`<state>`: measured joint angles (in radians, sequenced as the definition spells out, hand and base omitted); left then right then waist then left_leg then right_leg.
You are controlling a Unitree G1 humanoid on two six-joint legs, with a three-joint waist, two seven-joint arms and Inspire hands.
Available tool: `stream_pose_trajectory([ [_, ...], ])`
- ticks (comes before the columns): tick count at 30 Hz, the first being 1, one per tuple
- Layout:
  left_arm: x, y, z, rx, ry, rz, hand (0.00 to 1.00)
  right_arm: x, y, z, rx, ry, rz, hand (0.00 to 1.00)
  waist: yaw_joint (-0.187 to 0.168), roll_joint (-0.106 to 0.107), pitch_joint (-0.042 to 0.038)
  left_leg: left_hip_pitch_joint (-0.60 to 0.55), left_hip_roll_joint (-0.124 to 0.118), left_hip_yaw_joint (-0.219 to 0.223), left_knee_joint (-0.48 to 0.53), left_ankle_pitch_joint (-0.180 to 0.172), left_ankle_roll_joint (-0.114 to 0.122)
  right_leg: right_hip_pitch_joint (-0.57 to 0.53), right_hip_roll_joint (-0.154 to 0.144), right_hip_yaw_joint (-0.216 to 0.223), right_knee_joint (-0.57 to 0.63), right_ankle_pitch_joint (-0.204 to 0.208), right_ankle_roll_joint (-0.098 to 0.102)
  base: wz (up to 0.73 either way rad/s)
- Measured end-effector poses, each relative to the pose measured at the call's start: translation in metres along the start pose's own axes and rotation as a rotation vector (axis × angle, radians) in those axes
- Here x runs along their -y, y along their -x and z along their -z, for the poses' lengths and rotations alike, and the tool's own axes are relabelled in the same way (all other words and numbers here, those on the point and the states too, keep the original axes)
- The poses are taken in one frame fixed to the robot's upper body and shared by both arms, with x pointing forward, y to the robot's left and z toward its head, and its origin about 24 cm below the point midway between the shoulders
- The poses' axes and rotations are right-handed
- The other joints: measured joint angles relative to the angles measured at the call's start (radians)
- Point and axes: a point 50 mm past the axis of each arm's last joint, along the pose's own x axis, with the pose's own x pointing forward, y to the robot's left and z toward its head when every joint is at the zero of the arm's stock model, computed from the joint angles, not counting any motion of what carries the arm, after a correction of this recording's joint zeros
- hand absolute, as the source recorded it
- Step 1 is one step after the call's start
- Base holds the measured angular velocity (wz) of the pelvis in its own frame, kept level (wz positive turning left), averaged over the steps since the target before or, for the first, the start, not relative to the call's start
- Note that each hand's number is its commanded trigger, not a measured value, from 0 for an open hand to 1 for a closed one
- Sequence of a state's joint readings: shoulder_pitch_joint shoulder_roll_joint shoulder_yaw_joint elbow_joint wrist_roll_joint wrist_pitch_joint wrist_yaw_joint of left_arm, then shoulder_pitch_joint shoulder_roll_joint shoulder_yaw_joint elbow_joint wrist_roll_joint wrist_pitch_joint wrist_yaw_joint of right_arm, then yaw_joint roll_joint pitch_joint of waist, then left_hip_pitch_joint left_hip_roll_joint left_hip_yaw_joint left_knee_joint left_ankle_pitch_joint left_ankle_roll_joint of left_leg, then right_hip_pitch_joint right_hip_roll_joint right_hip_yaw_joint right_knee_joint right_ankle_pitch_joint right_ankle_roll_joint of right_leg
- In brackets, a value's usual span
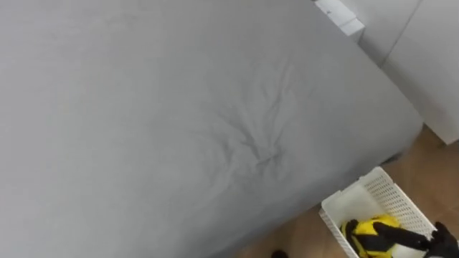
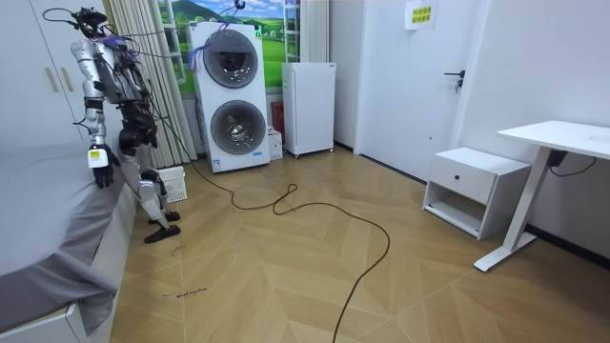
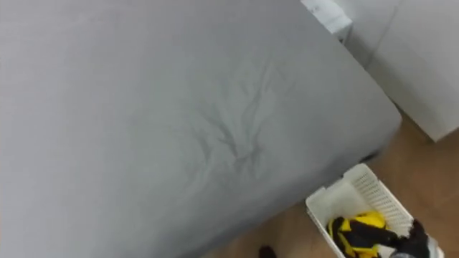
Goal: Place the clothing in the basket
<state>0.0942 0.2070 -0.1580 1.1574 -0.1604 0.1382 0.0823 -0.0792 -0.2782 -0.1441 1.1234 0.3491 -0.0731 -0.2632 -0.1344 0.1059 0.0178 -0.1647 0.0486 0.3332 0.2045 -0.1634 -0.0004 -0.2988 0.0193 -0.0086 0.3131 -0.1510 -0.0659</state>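
Observation:
A white slatted basket (image 1: 380,195) stands on the wooden floor at the bed's corner, at the lower right of the eye views. A yellow and black garment (image 1: 369,233) lies inside it. My right hand (image 1: 442,235) shows as a dark shape at the right edge, just over the basket's near end, beside the garment's black part. In the room view I stand upright at the bed's side with the basket (image 2: 172,183) by my feet. My left hand (image 2: 99,164) hangs down next to the mattress edge.
The bed (image 1: 179,122) under a grey sheet, creased in its middle, takes up most of the eye views. White wardrobe doors (image 1: 430,64) rise beyond its far corner. In the room view, stacked washing machines (image 2: 233,95) stand behind me.

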Motion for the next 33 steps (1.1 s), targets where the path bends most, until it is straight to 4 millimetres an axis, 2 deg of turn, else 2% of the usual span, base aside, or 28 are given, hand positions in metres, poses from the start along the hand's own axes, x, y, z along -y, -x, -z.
stream_pose_trajectory([
  [3,-0.008,0.0,-0.003,0.022,-0.077,-0.03,0.0,-0.01,0.005,0.014,-0.034,0.012,-0.062,0.0,0.007,-0.028,-0.0099,0.024,0.0,-0.055,-0.005,0.0,0.0,0.07,-0.004,-0.055,-0.062,0.002,0.002,0.65],
  [5,-0.01,0.0,-0.003,0.03,-0.098,-0.049,0.0,-0.017,0.008,0.022,-0.054,0.014,-0.083,0.0,0.015,-0.046,-0.0139,0.047,-0.003,-0.075,-0.01,0.0,-0.001,0.118,-0.003,-0.078,-0.096,0.003,0.004,0.48],
  [7,-0.011,0.001,-0.004,0.043,-0.088,-0.064,0.0,-0.023,0.011,0.028,-0.076,0.012,-0.107,0.0,0.037,-0.062,-0.0145,0.068,-0.005,-0.079,-0.017,0.0,-0.001,0.154,-0.002,-0.092,-0.122,0.005,0.007,0.34],
  [9,-0.011,0.001,-0.007,0.059,-0.091,-0.085,0.0,-0.029,0.015,0.035,-0.091,0.037,-0.138,0.0,0.045,-0.074,-0.0155,0.079,-0.01,-0.103,-0.019,0.0,-0.001,0.195,-0.011,-0.136,-0.144,0.006,0.009,0.46],
  [10,-0.011,0.001,-0.008,0.062,-0.089,-0.089,0.0,-0.03,0.016,0.038,-0.103,0.038,-0.134,0.0,0.049,-0.078,-0.015,0.083,-0.012,-0.106,-0.021,0.0,-0.001,0.202,-0.016,-0.142,-0.146,0.006,0.009,0.33],
  [13,-0.009,0.002,-0.007,0.064,-0.056,-0.109,0.0,-0.02,0.02,0.056,-0.15,0.08,-0.137,0.0,0.059,-0.099,-0.0149,0.113,-0.016,-0.134,-0.037,0.0,-0.001,0.251,-0.016,-0.169,-0.171,0.004,0.011,0.24],
  [14,-0.009,0.002,-0.006,0.065,-0.043,-0.116,0.0,-0.019,0.022,0.062,-0.166,0.107,-0.155,0.0,0.063,-0.106,-0.0113,0.123,-0.018,-0.144,-0.039,0.0,-0.001,0.265,-0.017,-0.175,-0.179,0.003,0.011,0.21],
  [17,-0.006,0.002,-0.005,0.072,-0.037,-0.125,0.0,-0.022,0.024,0.067,-0.188,0.138,-0.182,0.0,0.069,-0.112,-0.0123,0.126,-0.02,-0.149,-0.039,0.0,-0.001,0.269,-0.019,-0.18,-0.178,0.0,0.013,0.09],
  [21,-0.004,0.002,-0.007,0.089,-0.008,-0.133,0.0,-0.028,0.029,0.077,-0.224,0.156,-0.209,0.0,0.087,-0.122,-0.0069,0.138,-0.023,-0.157,-0.039,0.0,0.0,0.285,-0.022,-0.194,-0.18,-0.002,0.015,0.06],
  [25,-0.002,0.003,-0.007,0.104,-0.003,-0.136,0.0,-0.03,0.033,0.085,-0.252,0.206,-0.231,0.0,0.088,-0.13,-0.0038,0.146,-0.029,-0.174,-0.039,0.0,0.0,0.303,-0.029,-0.217,-0.179,-0.01,0.019,0.18],
  [27,-0.002,0.003,-0.008,0.119,-0.023,-0.141,0.0,-0.029,0.035,0.09,-0.264,0.221,-0.231,0.0,0.108,-0.136,-0.0033,0.149,-0.03,-0.178,-0.039,0.0,0.0,0.306,-0.03,-0.216,-0.179,-0.011,0.02,0.04],
  [33,0.001,0.004,-0.004,0.124,0.014,-0.138,0.0,-0.027,0.038,0.098,-0.281,0.276,-0.236,0.0,0.121,-0.134,-0.0033,0.164,-0.033,-0.183,-0.04,0.0,0.0,0.326,-0.032,-0.216,-0.181,-0.014,0.023,0.02],
])
